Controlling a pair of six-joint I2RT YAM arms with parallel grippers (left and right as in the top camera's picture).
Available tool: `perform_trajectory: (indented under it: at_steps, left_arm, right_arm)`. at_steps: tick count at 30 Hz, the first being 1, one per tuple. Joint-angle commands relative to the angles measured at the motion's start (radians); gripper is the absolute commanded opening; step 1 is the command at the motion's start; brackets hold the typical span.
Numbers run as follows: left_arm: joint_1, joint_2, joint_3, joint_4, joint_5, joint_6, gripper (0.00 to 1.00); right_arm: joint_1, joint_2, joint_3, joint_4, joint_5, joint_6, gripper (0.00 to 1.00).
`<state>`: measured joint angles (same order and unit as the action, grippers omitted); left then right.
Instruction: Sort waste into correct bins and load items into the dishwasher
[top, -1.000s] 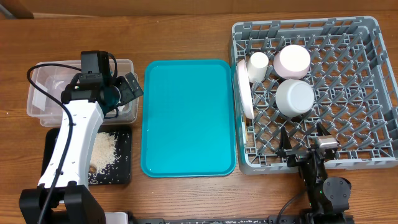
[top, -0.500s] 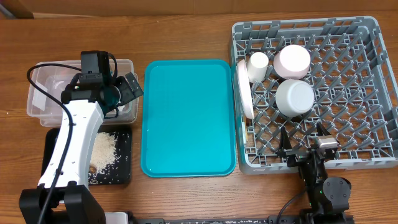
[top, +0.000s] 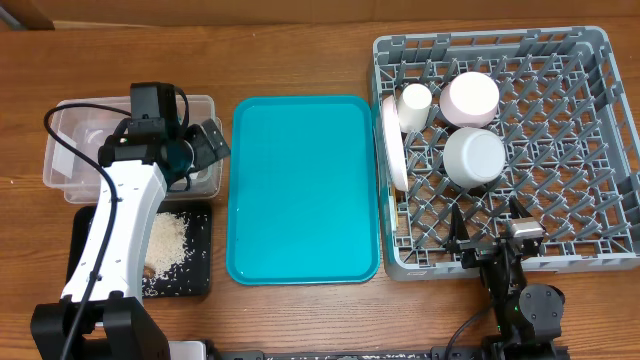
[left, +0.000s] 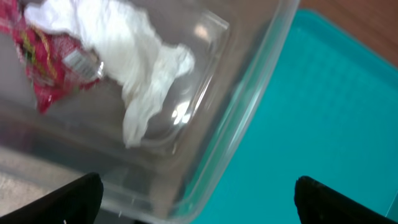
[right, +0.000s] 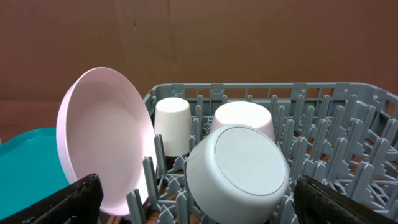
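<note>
Dish rack (top: 490, 38), 3 o'clock on bench (top: 300, 50), contains plate (top: 392, 140), white bowl (top: 473, 158), pinkish bowl (top: 470, 98), cup (top: 414, 105).
Clear tub (top: 60, 170), 9 o'clock, contains napkin (left: 137, 50), red wrapper (left: 43, 81).
Black tray (top: 82, 255), 8 o'clock, contains rice scraps (top: 170, 240).
Left fingers (left: 74, 199) and right fingers (right: 68, 202) are wide, holding nothing.

The teal tray (top: 305, 190) offers open passage (nothing on it); dishes (top: 473, 158) crowd the left half of the rack (top: 490, 42).
</note>
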<state>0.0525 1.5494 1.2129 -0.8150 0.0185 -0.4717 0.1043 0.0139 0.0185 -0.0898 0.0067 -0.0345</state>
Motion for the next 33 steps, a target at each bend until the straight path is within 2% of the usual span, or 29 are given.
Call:
perform_trajectory:
  at_steps: [1,7,14,24,30,33]
  left_arm:
    - [-0.007,-0.031,0.006,-0.086,0.010,0.003,1.00]
    - [-0.007,-0.140,0.003,-0.257,0.069,0.000,1.00]
    - [-0.007,-0.354,-0.045,-0.300,0.087,-0.002,1.00]
    - [-0.007,-0.731,-0.267,-0.217,0.087,-0.008,1.00]
    - [-0.007,-0.976,-0.439,-0.143,0.085,-0.091,1.00]
    - [-0.007,-1.086,-0.552,-0.033,0.086,-0.091,1.00]
  right_arm:
    - [-0.003,-0.011,-0.011,0.006,-0.001,-0.007,1.00]
    - [-0.003,-0.011,-0.011,0.006,-0.001,-0.007,1.00]
    - [-0.003,-0.011,-0.011,0.006,-0.001,-0.007,1.00]
    - [-0.003,-0.011,-0.011,0.006,-0.001,-0.007,1.00]
    - [-0.003,-0.011,-0.011,0.006,-0.001,-0.007,1.00]
    - [-0.003,-0.011,-0.011,0.006,-0.001,-0.007,1.00]
